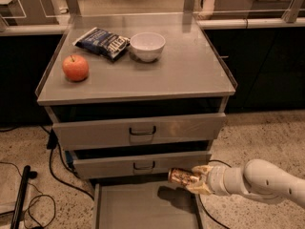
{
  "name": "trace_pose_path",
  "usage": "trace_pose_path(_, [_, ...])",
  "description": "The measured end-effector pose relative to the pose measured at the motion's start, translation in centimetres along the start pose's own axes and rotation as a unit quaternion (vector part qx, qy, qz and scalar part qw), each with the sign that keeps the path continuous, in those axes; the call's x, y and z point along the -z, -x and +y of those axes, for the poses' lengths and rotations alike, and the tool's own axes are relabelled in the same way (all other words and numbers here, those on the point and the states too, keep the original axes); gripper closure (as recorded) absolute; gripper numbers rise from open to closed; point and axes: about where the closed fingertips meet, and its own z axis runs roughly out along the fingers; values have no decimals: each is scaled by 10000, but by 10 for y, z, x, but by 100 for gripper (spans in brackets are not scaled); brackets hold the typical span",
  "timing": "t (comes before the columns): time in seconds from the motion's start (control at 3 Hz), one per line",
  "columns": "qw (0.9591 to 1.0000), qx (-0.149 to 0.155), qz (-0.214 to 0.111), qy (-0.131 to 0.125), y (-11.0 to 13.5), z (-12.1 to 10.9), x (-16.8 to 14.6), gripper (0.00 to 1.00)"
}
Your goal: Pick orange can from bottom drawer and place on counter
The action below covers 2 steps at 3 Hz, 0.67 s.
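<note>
Below the counter (190, 70), over the open bottom drawer (138, 209), the gripper (194, 179) clamps the orange can (177, 176) sideways, clear of the drawer floor. On the counter's left and rear part sit an apple (75, 67), a dark snack bag (102, 42) and a white bowl (147, 46). Speckled flooring (257, 137) lies beside the counter; black cables (55, 168) trail under its left side.

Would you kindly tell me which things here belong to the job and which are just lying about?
Job: orange can, held in the hand above the bottom drawer; counter.
Lying about: apple, chip bag, white bowl, on the counter.
</note>
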Motion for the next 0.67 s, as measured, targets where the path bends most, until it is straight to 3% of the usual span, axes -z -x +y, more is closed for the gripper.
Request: trace_pose_path(0.67, [9979, 546, -199, -295, 48, -12, 65, 100])
